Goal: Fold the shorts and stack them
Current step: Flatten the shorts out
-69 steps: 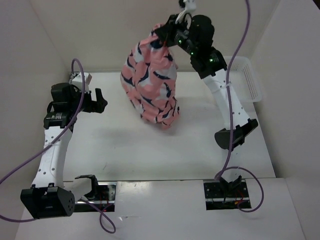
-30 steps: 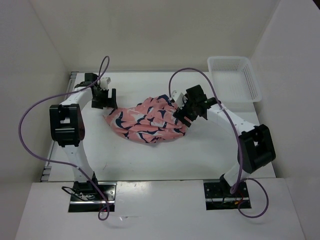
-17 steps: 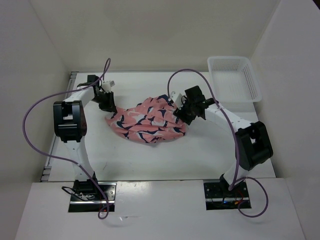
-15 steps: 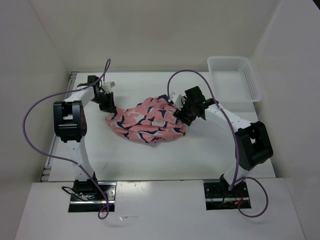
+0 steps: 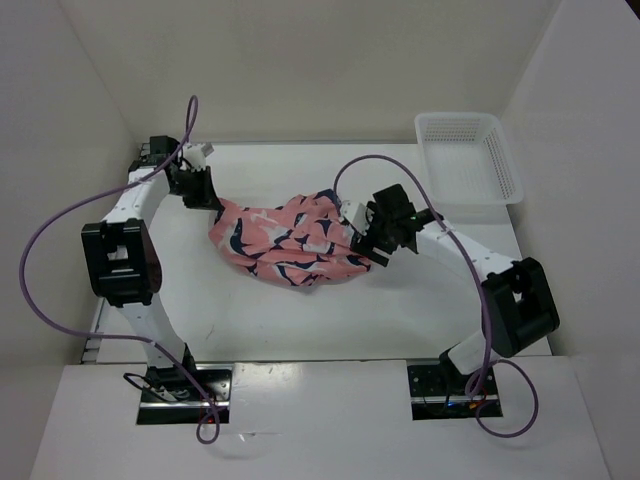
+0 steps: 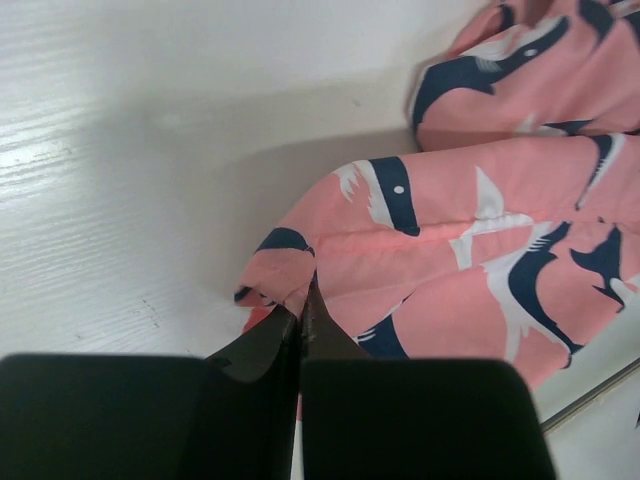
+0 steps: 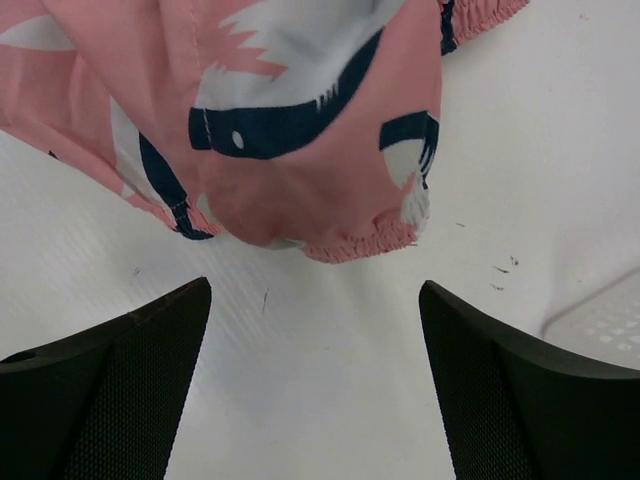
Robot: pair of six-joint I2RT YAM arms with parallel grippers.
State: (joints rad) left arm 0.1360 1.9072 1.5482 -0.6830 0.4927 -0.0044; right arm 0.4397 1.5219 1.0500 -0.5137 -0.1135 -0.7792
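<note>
Crumpled shorts (image 5: 290, 240) are seen near the middle of the tabletop (image 5: 300, 320). Their left corner is pinched by the left hand (image 6: 300, 300); the right hand (image 7: 315, 295) is held wide beside the right hem. Spreading seems begun; a right-side grip is needed

The shorts (image 6: 480, 230) are soft, matt, creased cloth with a puckered elastic hem. The counter (image 7: 330, 400) is white, faintly grained and lightly scuffed. At its 1 o'clock, the basket (image 5: 465, 165) is white plastic mesh. The right claw (image 7: 312, 300) is matt black with finely textured pads.
</note>
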